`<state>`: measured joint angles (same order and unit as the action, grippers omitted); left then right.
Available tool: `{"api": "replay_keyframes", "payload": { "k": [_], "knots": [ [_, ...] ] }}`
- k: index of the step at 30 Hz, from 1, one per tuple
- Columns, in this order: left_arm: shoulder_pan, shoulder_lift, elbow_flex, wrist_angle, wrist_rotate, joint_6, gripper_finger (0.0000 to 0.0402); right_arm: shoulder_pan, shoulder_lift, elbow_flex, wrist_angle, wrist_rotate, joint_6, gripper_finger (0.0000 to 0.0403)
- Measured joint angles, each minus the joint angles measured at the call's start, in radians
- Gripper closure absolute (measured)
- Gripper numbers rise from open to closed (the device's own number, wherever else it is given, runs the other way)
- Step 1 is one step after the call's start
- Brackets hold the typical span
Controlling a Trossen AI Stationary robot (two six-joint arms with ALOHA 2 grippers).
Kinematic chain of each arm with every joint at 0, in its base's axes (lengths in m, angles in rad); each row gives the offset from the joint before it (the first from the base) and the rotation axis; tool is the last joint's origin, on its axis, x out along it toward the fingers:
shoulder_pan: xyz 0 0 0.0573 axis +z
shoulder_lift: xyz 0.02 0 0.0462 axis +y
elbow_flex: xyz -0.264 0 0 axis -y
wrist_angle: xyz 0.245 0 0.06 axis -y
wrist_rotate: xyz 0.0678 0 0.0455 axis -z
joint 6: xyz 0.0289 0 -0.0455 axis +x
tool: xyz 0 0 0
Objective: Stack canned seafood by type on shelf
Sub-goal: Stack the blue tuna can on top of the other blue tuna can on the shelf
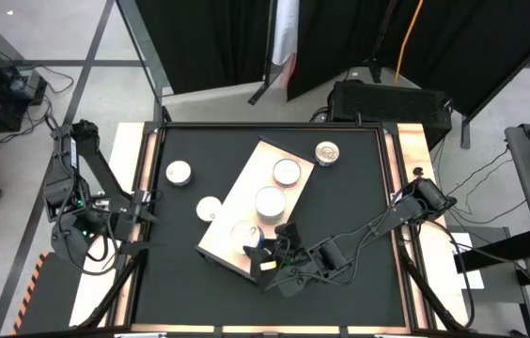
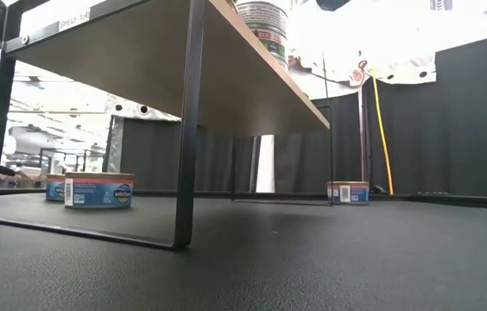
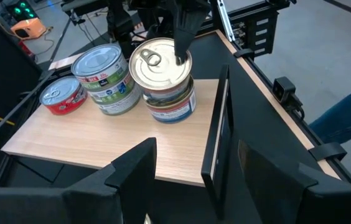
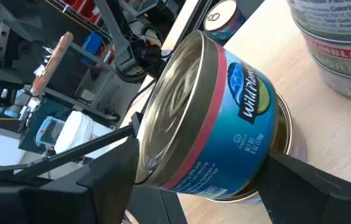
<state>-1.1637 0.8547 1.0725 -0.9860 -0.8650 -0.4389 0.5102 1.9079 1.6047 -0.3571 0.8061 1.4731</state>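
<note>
Here the right gripper's [image 1: 263, 252] fingers seemingly straddle, spread, the blue-labelled tin [image 4: 219, 118]; left gripper's [image 1: 143, 218] fingers parted.

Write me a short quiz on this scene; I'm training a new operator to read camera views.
1. How many tins stand on the black tabletop, off the shelf?
2. True or false: the left gripper holds a tin.
3. Which gripper is at the blue-labelled stack on the shelf's end? A) left gripper B) right gripper

Key: 1) three; 2) false, it waits open by the table's left edge; 3) B.
</note>
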Motion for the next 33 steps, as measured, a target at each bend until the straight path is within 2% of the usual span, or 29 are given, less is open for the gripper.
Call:
{"api": "replay_keyframes", "payload": {
  "k": [8, 13, 27, 33],
  "knots": [
    [0.000, 0.000, 0.000, 0.000, 0.001, 0.000, 0.0171, 0.000, 0.000, 0.000, -0.021, -0.003, 0.001, 0.0108],
    [0.000, 0.000, 0.000, 0.000, 0.001, 0.001, 0.0171, -0.001, -0.001, 0.001, -0.021, -0.046, 0.005, 0.0108],
    [0.000, 0.000, 0.000, -0.001, 0.002, 0.001, 0.0171, 0.000, -0.005, 0.001, -0.030, -0.053, -0.013, 0.0108],
    [0.000, 0.000, 0.000, 0.000, 0.002, 0.001, 0.0171, 0.000, -0.005, 0.041, -0.085, -0.051, -0.026, 0.0108]
  ]
}}
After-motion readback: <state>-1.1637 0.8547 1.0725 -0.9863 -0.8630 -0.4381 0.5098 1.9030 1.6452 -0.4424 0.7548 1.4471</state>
